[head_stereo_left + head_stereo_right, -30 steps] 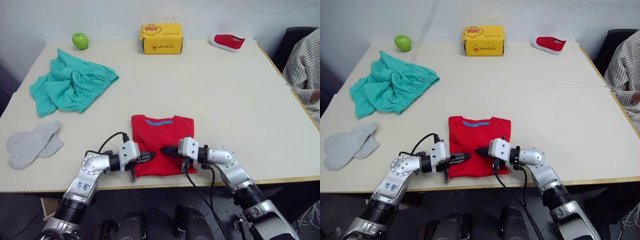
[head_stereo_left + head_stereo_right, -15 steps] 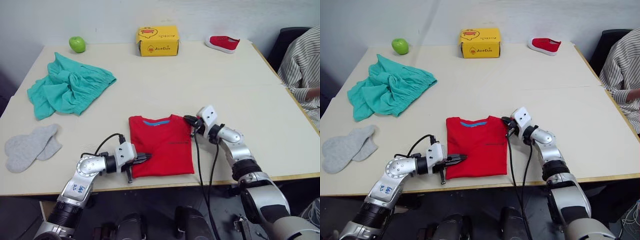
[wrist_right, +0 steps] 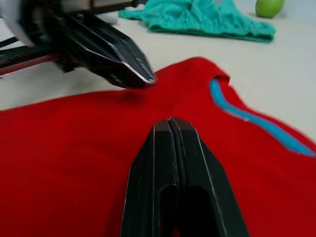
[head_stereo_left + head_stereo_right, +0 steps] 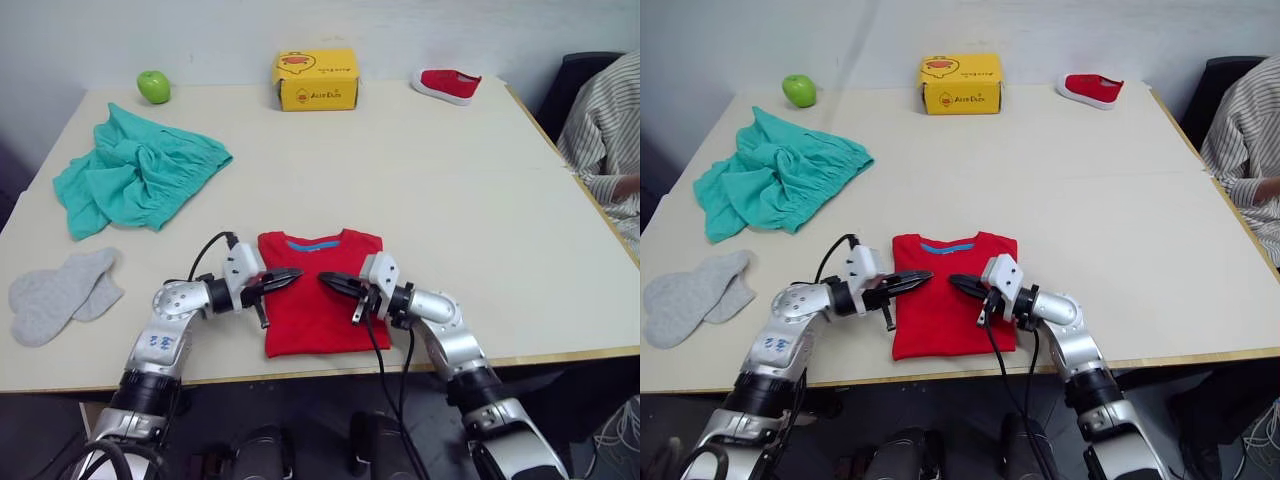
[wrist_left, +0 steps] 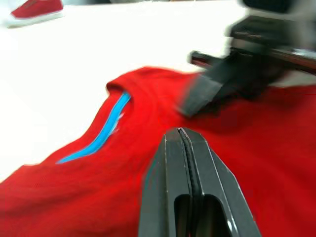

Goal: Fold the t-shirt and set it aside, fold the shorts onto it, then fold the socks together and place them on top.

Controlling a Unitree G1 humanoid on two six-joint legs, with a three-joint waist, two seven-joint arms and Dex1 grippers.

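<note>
Folding the t-shirt [image 4: 323, 290] appeared to be the step in hand, and it looked close to done: the red garment lay as a neat upright rectangle near the front edge of the bench [image 4: 470, 200], sleeves tucked out of sight, blue collar band showing at its far edge. The left tool [image 4: 288, 275] and the right tool [image 4: 329, 281] hovered over the shirt's middle, tips pointing at each other with a small gap between. Each had its two black fingers pressed together, gripping no cloth, as both wrist views showed.

By my judgement, the next move called for either one more fold, bringing the near hem up to the collar, or sliding the shirt aside to free working room. Either way the fingers would have to spread and pinch an edge first. The cloth looked thin and limp, so a one-sided pull could undo the folds.

Left of the t-shirt and well apart, the socks [image 4: 62, 291] lay flat, overlapping each other near the bench's left edge. Farther back on that side, the shorts [image 4: 136, 173] sat in a crumpled teal heap, untouched. Beyond them a green apple [image 4: 153, 86] stood; a yellow carton [image 4: 317, 78] and a small red shoe [image 4: 448, 84] stood beyond the t-shirt along the far edge.
</note>
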